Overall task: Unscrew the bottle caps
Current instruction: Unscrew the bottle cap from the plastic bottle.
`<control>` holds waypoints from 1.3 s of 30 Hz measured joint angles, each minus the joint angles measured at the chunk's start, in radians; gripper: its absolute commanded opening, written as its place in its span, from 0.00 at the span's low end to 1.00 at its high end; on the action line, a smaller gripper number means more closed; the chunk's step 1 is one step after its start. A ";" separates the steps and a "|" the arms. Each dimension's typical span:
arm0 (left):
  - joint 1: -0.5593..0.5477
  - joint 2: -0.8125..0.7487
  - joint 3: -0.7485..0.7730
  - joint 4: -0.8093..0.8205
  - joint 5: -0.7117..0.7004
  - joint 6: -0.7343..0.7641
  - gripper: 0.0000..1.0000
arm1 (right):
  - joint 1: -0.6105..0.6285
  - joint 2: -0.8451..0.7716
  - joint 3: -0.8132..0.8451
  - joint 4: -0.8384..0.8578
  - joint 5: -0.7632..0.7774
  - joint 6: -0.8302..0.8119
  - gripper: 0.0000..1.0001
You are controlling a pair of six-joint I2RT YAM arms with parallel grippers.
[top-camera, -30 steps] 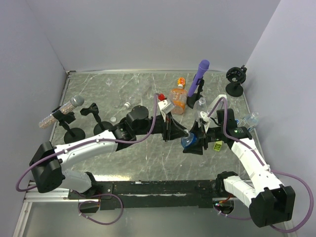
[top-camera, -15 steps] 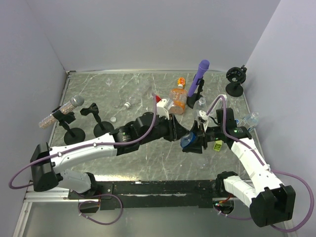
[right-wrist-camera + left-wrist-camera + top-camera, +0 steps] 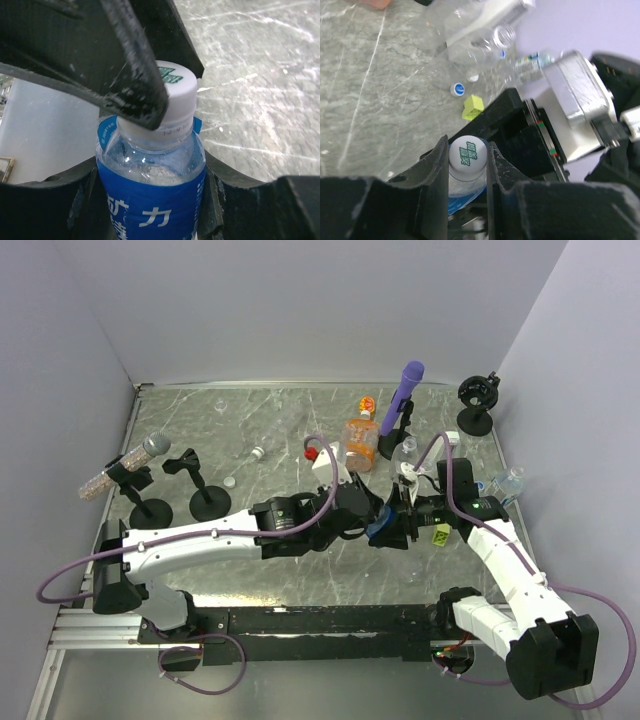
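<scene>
The left end effector (image 3: pixel 465 150) clamps the white cap (image 3: pixel 172 92) end-on along the bottle (image 3: pixel 150 200)'s long axis, while the right end effector (image 3: pixel 150 192) grips its body.

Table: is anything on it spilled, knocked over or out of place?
No spill shows. Loose caps lie scattered on the table: a white cap by the stands, a blue-white cap beside a yellow-green block. One clear bottle has no cap. That fits the uncapping job rather than an accident.
</scene>
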 measured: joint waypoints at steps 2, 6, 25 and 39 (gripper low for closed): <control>-0.001 -0.003 -0.023 0.010 -0.031 -0.079 0.01 | 0.002 0.000 -0.002 0.003 0.023 0.014 0.12; -0.003 0.000 -0.027 -0.010 -0.063 -0.201 0.01 | 0.002 0.000 -0.003 0.013 0.040 0.028 0.12; -0.019 -0.365 -0.458 0.267 0.121 0.109 0.97 | -0.001 -0.002 0.002 0.020 0.027 -0.056 0.13; 0.245 -0.433 -0.570 0.623 0.970 0.693 0.97 | 0.041 -0.022 0.002 -0.167 -0.055 -0.318 0.13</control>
